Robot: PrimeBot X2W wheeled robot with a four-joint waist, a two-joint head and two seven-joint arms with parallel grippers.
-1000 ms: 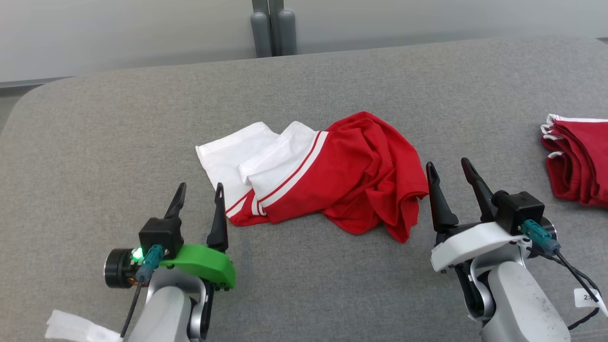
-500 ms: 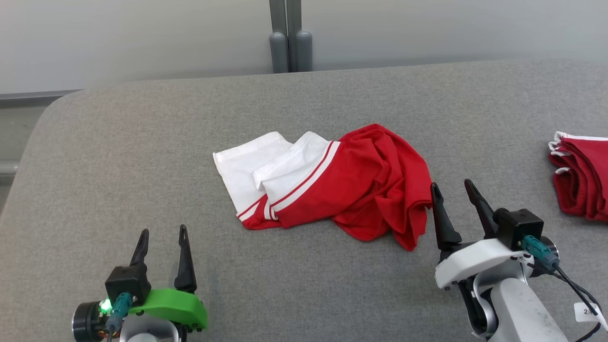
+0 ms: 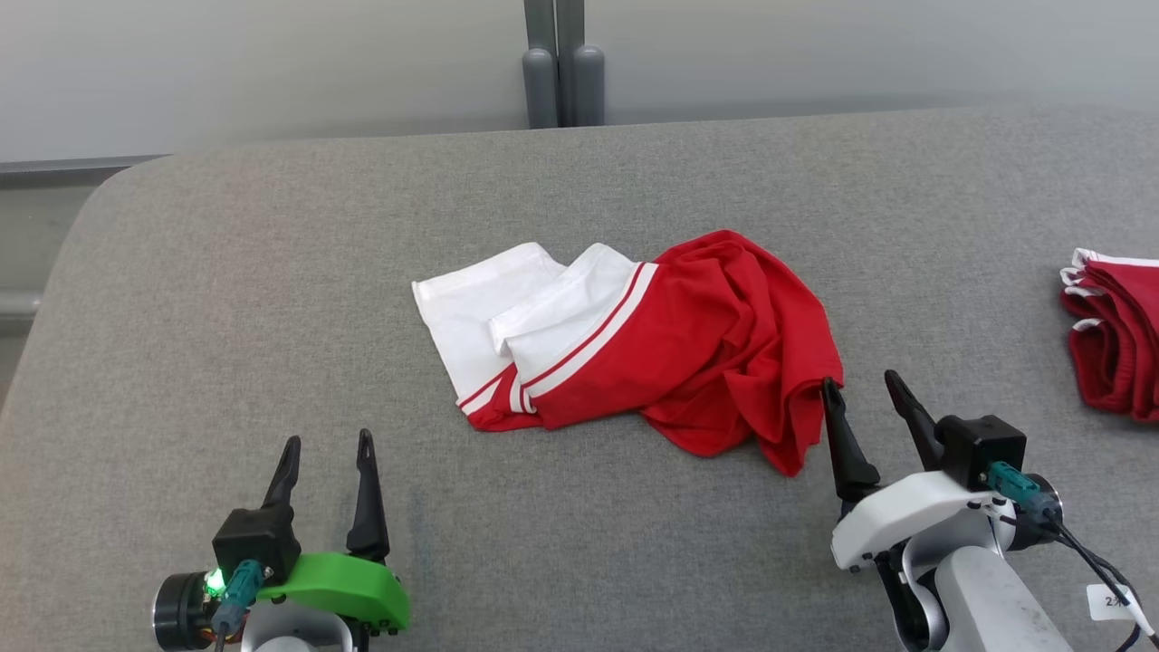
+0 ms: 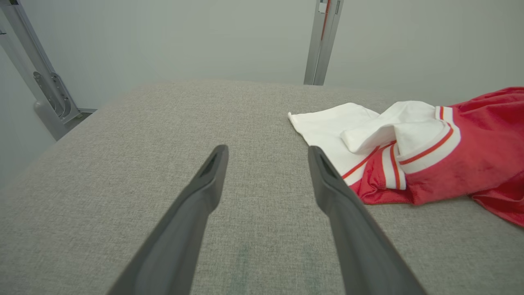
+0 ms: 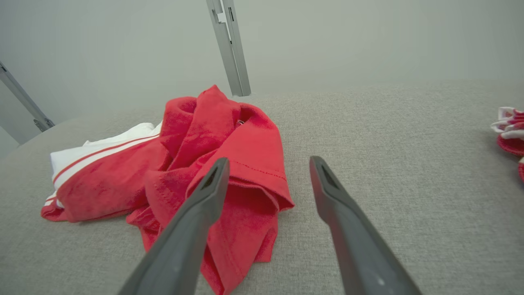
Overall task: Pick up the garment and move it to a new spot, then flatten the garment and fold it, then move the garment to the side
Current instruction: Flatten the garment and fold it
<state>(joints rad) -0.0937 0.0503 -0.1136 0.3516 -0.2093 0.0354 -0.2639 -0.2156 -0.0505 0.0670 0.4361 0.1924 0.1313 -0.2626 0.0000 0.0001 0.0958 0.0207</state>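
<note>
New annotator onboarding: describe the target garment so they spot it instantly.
On the grey fabric surface, look centre, ahead of the right gripper. The garment is a crumpled red heap with broad white panels on its left; the red pile at the right edge is stacked, with thin white trim.

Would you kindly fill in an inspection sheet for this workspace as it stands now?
Surface: grey fabric table, smooth.
Job's things: red-and-white garment, crumpled at centre, not yet flattened or folded.
Clutter: folded red pile at the right edge.
Grippers: left gripper open, apart from the garment; right gripper open, at the garment's right edge, contact unclear.
Cables: right wrist lead and left wrist lead, teal-plugged, off the cloth.
Surroundings: pale wall, metal post behind the table.
</note>
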